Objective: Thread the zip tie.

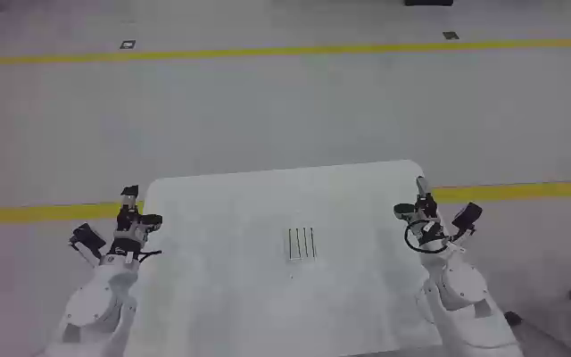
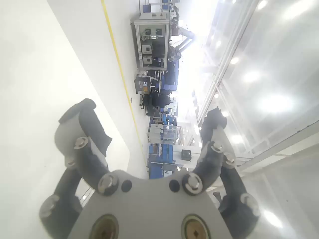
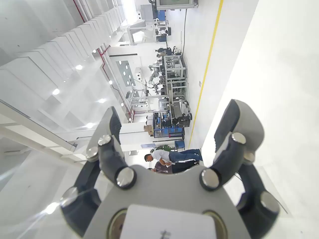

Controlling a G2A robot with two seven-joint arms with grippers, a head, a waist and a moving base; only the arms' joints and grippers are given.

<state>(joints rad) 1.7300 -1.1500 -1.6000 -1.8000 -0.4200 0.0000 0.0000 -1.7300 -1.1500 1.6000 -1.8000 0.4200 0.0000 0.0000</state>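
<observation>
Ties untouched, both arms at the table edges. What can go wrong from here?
1. The four zip ties lie thin and flat on the table, so fingers may scrape the surface or slip off.
2. They sit close side by side; a pinch could catch two or scatter neighbours.
3. The left tool and right tool are open at opposite edges, aimed forward; converging on one small spot risks the arms crowding.

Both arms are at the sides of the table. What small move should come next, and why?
Probably bring the right gripper in over the zip ties near the middle of the table. It and the left gripper are both open and empty, at opposite table edges, and the ties lie untouched between them.
</observation>
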